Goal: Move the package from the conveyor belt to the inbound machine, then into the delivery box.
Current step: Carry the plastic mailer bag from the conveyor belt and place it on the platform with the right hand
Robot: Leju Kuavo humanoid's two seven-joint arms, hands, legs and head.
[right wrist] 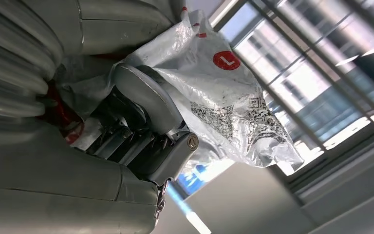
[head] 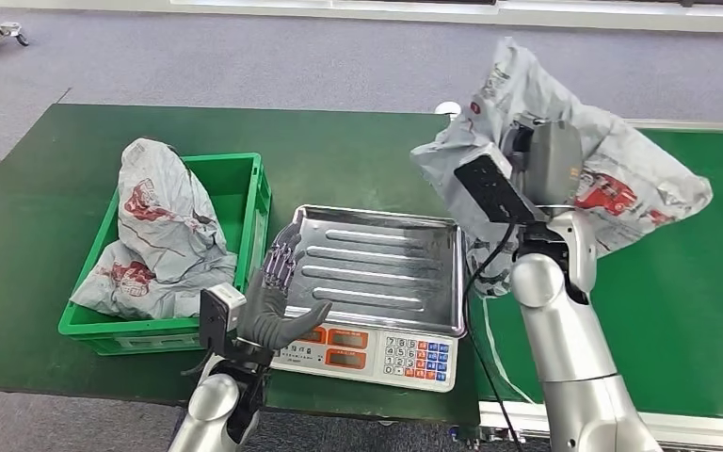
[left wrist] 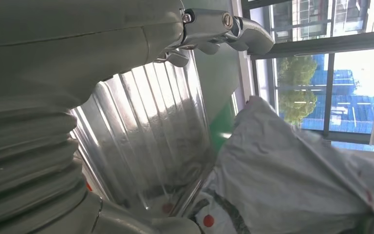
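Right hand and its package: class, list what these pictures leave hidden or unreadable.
- Right hand: head view, its wrist and camera block cover the fingers.
- Held package: printed label too small to read in the right wrist view.
- Scale readouts: head view, too small.

I see the crinkled grey plastic package [head: 621, 179] with a glossy, wrinkled film, and the ribbed silver metal scale tray [head: 377, 264] shines smooth and reflective. The green plastic crate [head: 254, 202] looks slightly glossy, while the dark green table surface [head: 47, 207] looks matt. My silver arms seem smooth brushed metal.
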